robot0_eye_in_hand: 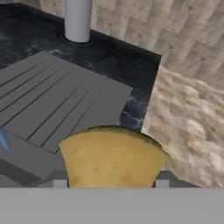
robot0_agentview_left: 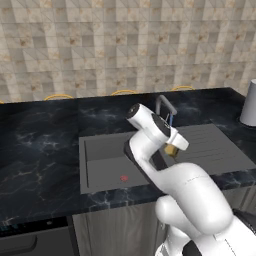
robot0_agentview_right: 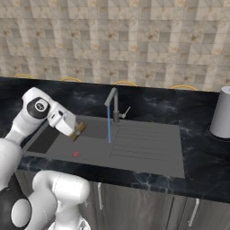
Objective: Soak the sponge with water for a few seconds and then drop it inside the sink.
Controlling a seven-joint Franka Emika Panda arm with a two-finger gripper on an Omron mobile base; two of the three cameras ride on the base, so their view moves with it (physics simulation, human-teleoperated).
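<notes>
Yellow sponge (robot0_eye_in_hand: 113,156) clamped between the claw (robot0_agentview_right: 79,130) tips, above the sink (robot0_agentview_right: 148,157), left of the water (robot0_agentview_right: 108,125).

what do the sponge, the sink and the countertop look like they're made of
Sponge: looks like soft foam, matte yellow with mottled darker patches. Sink: flat dark grey, matte, no shine, with a ribbed drainboard; could be composite or coated metal, hard to say. Countertop: black with pale veins, like polished marble or stone.
</notes>
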